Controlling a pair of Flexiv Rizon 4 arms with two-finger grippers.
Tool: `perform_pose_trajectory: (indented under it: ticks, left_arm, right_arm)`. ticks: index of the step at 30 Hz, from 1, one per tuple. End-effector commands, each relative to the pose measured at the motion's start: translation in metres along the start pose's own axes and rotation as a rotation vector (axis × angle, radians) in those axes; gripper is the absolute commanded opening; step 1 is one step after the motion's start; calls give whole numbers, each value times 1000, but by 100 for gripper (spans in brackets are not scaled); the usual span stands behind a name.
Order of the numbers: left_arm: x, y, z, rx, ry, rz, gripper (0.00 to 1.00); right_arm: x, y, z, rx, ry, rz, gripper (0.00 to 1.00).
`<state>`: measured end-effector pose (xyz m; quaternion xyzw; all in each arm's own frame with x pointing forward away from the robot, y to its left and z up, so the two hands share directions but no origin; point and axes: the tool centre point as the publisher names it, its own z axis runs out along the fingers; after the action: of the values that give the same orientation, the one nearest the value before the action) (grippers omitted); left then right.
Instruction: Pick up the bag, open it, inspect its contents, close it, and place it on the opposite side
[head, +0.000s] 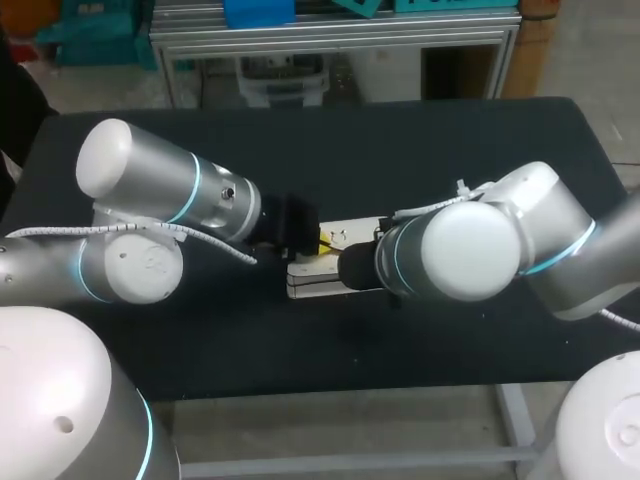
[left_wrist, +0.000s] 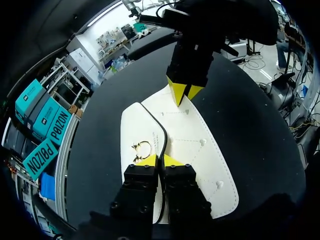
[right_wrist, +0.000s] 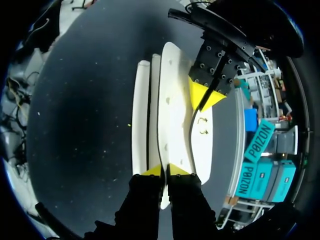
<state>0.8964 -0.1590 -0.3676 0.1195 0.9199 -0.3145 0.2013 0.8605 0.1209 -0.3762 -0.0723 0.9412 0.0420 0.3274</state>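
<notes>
Two grippers are pinching the flat white leather-look bag (left_wrist: 200, 150) lying at the middle of the black table (head: 450, 140): the left gripper (left_wrist: 160, 161) is clamping its black-trimmed flap edge, the right gripper (right_wrist: 164, 170) the opposite rim. Probably light, semi-stiff and slick, it is favouring thin-edge holds.

No readable text, number, label or sign found on the bag (left_wrist: 200, 150) or the table (head: 450, 140). The bag's small gold ornament (left_wrist: 142, 149) shows no legible characters.
</notes>
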Motion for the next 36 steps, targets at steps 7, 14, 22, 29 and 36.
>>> perform_pose_trajectory:
  ticks: [7, 14, 22, 29, 36]
  left_arm:
    - [4, -1, 3, 12, 32, 51, 0]
    - [5, -1, 4, 46, 68, 84, 0]
    - [2, -3, 0, 36, 47, 73, 95]
    - [-1, -7, -17, 68, 15, 38, 100]
    - [-4, -12, -31, 99, 10, 5, 100]
  right_arm:
    - [6, -4, 2, -6, -366, 1, 0]
    - [6, -4, 2, -6, -366, 1, 0]
    - [6, -4, 2, -6, -366, 1, 0]
    - [6, -3, 2, -7, -368, -4, 0]
    - [2, -1, -9, -21, -383, 9, 100]
